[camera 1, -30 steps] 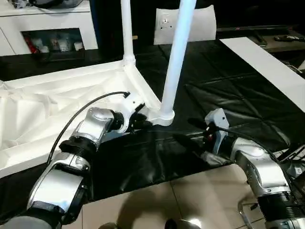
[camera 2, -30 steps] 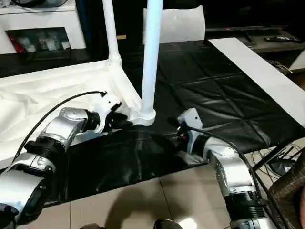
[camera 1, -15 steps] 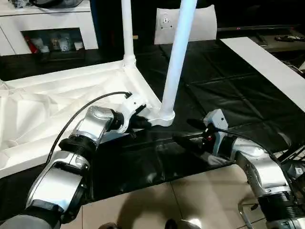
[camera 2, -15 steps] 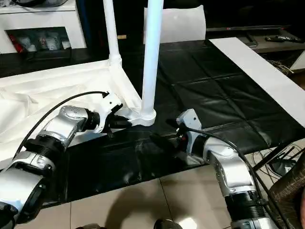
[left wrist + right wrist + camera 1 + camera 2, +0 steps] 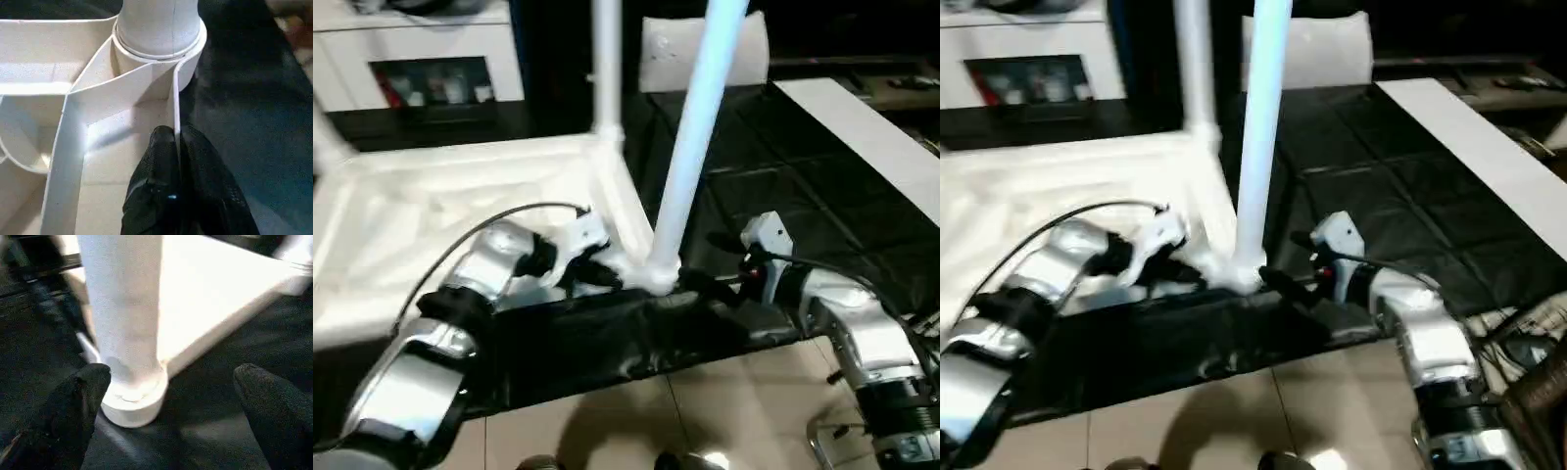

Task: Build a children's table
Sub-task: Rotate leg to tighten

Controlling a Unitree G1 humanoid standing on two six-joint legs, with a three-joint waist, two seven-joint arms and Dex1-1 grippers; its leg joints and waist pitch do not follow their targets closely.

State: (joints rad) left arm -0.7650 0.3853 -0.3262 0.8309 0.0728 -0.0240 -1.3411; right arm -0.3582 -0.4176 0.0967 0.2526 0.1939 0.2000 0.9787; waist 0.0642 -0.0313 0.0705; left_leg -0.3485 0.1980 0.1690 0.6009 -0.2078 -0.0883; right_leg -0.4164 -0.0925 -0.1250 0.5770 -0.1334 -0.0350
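The children's table lies upside down on the black mat [image 5: 783,186]. Its white tabletop [image 5: 431,196] has its ribbed underside facing up. Three white legs stand upright in corner sockets, a near leg [image 5: 695,127], a far leg [image 5: 605,59] and one at the left edge of the view. My left gripper [image 5: 607,274] is shut on the tabletop's thin rim wall [image 5: 174,112], just beside the near leg's socket [image 5: 159,44]. My right gripper [image 5: 705,262] stands open on the other side of that socket [image 5: 132,406]. Its fingers [image 5: 88,387] reach to either side of the leg's base without touching it.
A flat white strip [image 5: 862,127] lies on the mat at the right. A white pillow-like block [image 5: 656,54] stands behind the legs. A white cabinet [image 5: 411,39] is at the back left. Tiled floor [image 5: 607,421] begins at the mat's near edge.
My left gripper has shut on the tabletop's rim wall by the near socket. My right gripper is still close to the near leg's base. The camera has shifted too.
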